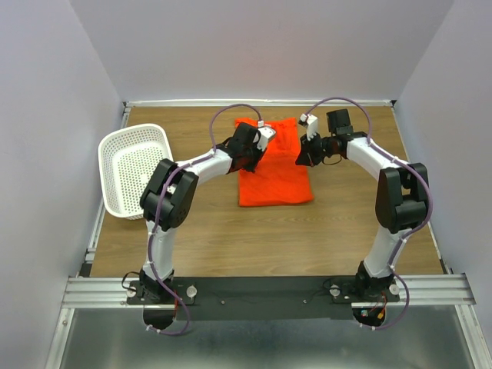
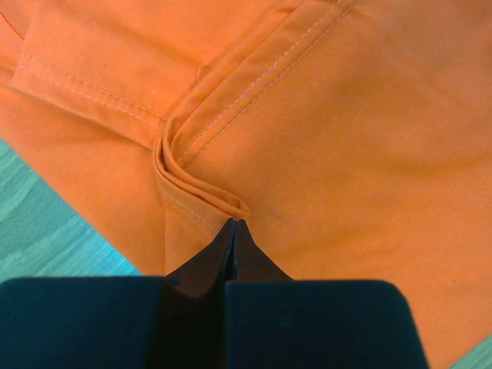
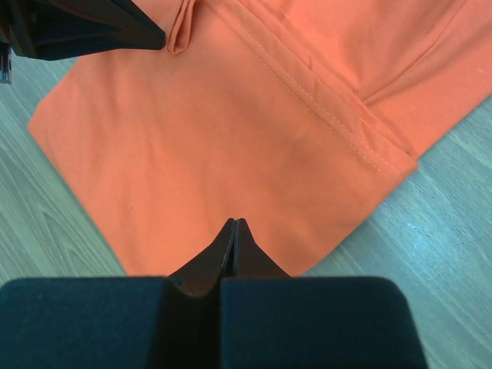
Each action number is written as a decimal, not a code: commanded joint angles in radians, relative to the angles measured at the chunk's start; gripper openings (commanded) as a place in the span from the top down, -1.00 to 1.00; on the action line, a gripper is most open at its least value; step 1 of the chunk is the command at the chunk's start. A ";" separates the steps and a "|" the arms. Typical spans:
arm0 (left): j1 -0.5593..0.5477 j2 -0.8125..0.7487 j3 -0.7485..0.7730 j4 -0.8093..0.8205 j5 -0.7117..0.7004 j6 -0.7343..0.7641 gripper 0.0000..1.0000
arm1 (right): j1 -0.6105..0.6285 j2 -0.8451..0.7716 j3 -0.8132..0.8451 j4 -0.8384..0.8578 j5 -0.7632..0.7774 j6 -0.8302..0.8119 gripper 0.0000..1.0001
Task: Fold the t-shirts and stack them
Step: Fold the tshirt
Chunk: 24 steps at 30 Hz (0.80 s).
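The orange-red t-shirt (image 1: 274, 167) lies folded into a rough rectangle on the wooden table, in the middle toward the back. My left gripper (image 1: 250, 151) is at its left edge; in the left wrist view its jaws (image 2: 234, 224) are shut, with a raised ridge of hemmed cloth (image 2: 201, 187) pinched at the tips. My right gripper (image 1: 307, 151) is at the shirt's right edge. In the right wrist view its jaws (image 3: 236, 222) are shut and empty above flat cloth (image 3: 231, 131). The left gripper's fingers (image 3: 92, 31) show there too, with the pucker beside them.
A white perforated plastic basket (image 1: 132, 169) stands tilted at the left side of the table. Bare wood lies in front of the shirt (image 1: 269, 238). Grey walls close in the table's back and both sides.
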State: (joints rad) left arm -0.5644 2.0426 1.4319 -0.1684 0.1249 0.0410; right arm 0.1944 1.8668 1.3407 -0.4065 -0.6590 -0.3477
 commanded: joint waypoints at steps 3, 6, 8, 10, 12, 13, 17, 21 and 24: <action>-0.002 -0.015 -0.002 -0.003 0.039 0.002 0.92 | 0.000 0.006 -0.005 -0.015 -0.010 0.004 0.99; -0.002 -0.056 -0.013 0.018 0.038 0.002 0.87 | 0.000 0.015 -0.006 -0.017 -0.011 0.001 0.99; -0.002 -0.087 -0.028 0.029 0.045 0.003 0.82 | 0.000 0.017 -0.008 -0.017 -0.008 0.000 0.99; -0.002 -0.099 -0.036 0.024 0.071 0.010 0.81 | -0.001 0.019 -0.008 -0.018 -0.011 -0.002 0.99; -0.002 -0.098 -0.037 0.011 0.087 0.016 0.81 | 0.000 0.020 -0.006 -0.017 -0.011 -0.002 0.99; -0.002 -0.090 -0.039 0.004 0.093 0.022 0.81 | 0.000 0.020 -0.006 -0.015 -0.010 -0.002 0.99; -0.002 -0.065 -0.041 -0.010 0.123 0.033 0.81 | -0.001 0.019 -0.006 -0.017 -0.008 -0.002 0.99; -0.003 -0.035 -0.018 -0.040 0.119 0.037 0.81 | 0.000 0.020 -0.005 -0.020 -0.005 -0.001 0.99; -0.002 -0.018 -0.008 -0.042 0.104 0.039 0.81 | -0.001 0.017 -0.003 -0.018 -0.007 -0.002 0.99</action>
State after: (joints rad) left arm -0.5644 1.9903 1.4063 -0.1787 0.2111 0.0647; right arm 0.1944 1.8671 1.3403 -0.4068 -0.6590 -0.3485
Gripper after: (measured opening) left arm 0.093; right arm 0.005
